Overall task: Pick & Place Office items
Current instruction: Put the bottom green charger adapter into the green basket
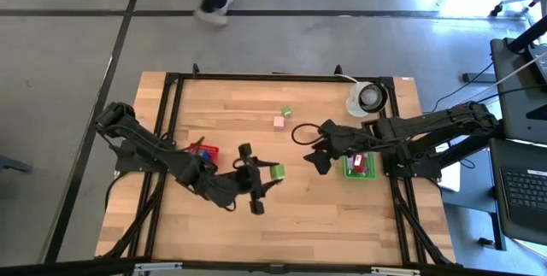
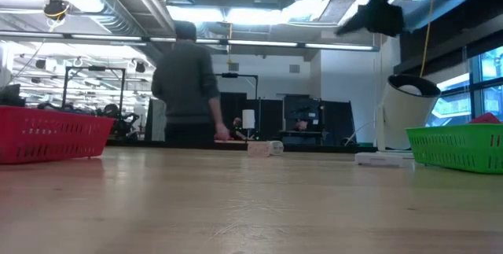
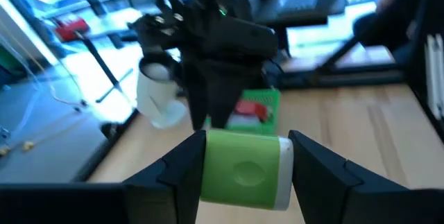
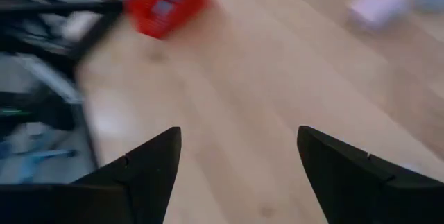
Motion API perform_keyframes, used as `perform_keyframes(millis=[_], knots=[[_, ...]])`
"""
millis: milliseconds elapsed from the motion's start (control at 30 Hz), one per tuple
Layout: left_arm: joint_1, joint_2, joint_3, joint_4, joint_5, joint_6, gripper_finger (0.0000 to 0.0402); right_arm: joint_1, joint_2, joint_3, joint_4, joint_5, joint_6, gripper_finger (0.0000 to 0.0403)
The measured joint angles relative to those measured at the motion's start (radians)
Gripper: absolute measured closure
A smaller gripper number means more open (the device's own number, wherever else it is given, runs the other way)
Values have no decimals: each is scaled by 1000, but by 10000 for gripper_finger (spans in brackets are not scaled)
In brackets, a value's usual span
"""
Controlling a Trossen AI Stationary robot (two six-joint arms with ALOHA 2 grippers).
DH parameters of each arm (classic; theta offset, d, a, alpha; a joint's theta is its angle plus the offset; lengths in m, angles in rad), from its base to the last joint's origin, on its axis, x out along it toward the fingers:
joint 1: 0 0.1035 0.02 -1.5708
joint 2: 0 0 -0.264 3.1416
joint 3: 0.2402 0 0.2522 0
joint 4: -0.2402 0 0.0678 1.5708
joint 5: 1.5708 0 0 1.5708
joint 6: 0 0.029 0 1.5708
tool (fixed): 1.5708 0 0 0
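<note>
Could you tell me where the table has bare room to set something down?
Bare wood lies along the near edge, below both arms, and in the far left corner. The middle is crowded: left gripper with green block, right gripper, green tray.

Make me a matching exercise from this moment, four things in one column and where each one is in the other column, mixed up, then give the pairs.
Things:
1. green block
2. pink block
3. red tray
4. white desk lamp

Places:
A. far right corner of the table
B. clamped in the left tool
C. beside the left arm
D. loose on the wood, mid-table, towards the far edge

Pairs: 1-B, 2-D, 3-C, 4-A
</note>
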Motion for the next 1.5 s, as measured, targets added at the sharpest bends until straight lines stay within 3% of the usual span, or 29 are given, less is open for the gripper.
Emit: perform_keyframes(millis=[200, 467, 733, 867, 1333, 1500], knots=[[-3, -17, 0, 151, -62, 151, 225, 14, 0, 0, 280, -100, -127, 117], [-12, -18, 0, 411, -83, 527, 226, 16, 0, 0, 640, -255, -188, 117], [-12, -18, 0, 534, -84, 742, 226, 15, 0, 0, 763, -343, -183, 117], [-8, -18, 0, 535, -71, 772, 226, 15, 0, 0, 789, -347, -158, 115], [84, -18, 0, 570, 209, 779, 226, 15, 0, 0, 912, -316, -105, 72], [128, -18, 0, 571, 266, 779, 226, 15, 0, 0, 935, -294, -132, 69]])
